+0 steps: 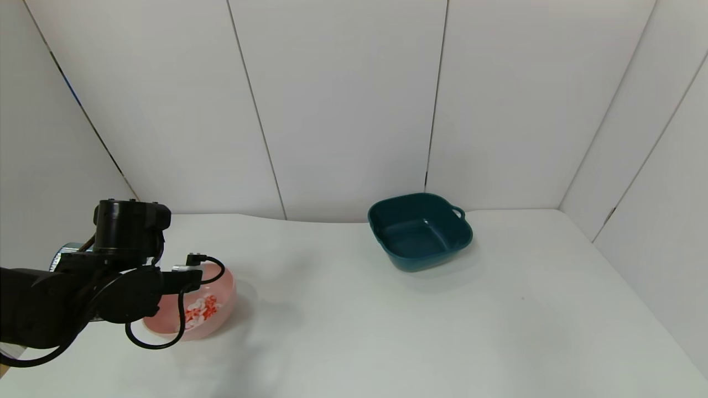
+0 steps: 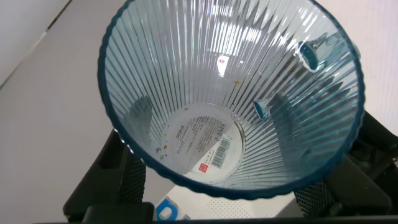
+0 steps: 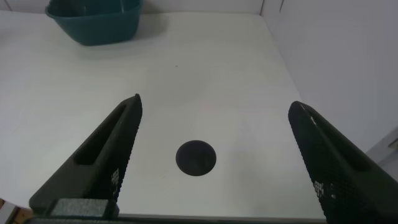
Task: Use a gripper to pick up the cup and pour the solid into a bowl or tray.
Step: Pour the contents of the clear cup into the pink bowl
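Observation:
In the left wrist view the pale-blue ribbed cup point(image 2: 230, 99) fills the picture, held between my left gripper's point(image 2: 227, 186) black fingers point(image 2: 127, 180). The cup holds only a few specks, and a label shows through its bottom. In the head view my left gripper point(image 1: 160, 284) is to the left of the pink bowl point(image 1: 229, 287) at the table's left, and the wrist hides the cup. The red and white solid point(image 1: 200, 309) lies in the pink bowl. My right gripper point(image 3: 216, 102) is open and empty above the table and is out of the head view.
A dark teal square tray point(image 1: 420, 232) with small handles stands empty at the back middle; it also shows in the right wrist view point(image 3: 93, 18). A dark round spot point(image 3: 196, 158) lies on the table below my right gripper. White walls enclose the table.

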